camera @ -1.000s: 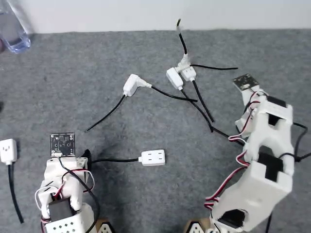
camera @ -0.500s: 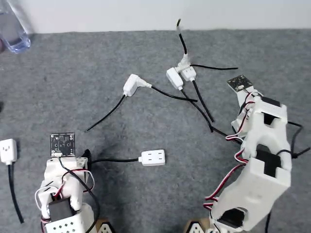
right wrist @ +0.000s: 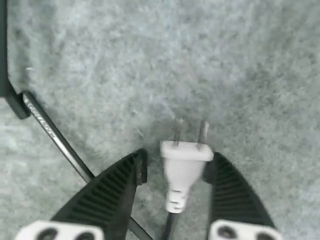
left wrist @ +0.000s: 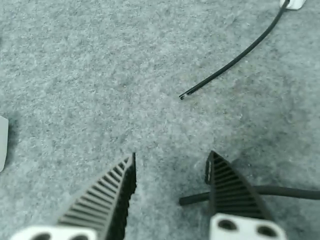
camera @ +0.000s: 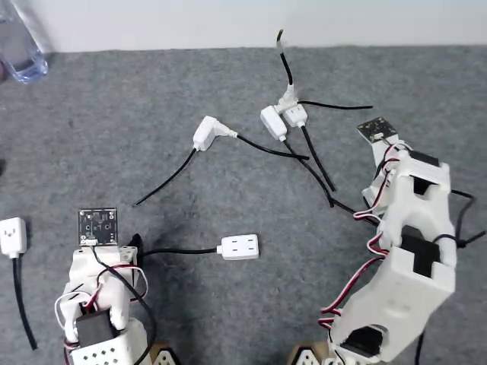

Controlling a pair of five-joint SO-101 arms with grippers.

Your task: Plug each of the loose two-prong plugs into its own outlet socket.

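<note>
In the right wrist view a white two-prong plug lies on the grey carpet, prongs pointing away from the wrist. My right gripper is open and straddles it, one finger close against the plug's side. In the high view the right arm covers that spot. The left arm sits at the near left. My left gripper is open over bare carpet, with a black cord under one finger. A white outlet socket lies mid-table and another socket at the far left. A white angled plug lies farther back.
A cluster of white plug bodies with crossing black cords lies at the back centre. A loose cord end rests ahead of the left gripper. A clear bottle stands in the back left corner. A white wall runs along the far edge.
The right arm has shifted a little to the left over the carpet, then held still. The left arm, plugs and sockets have not moved.
</note>
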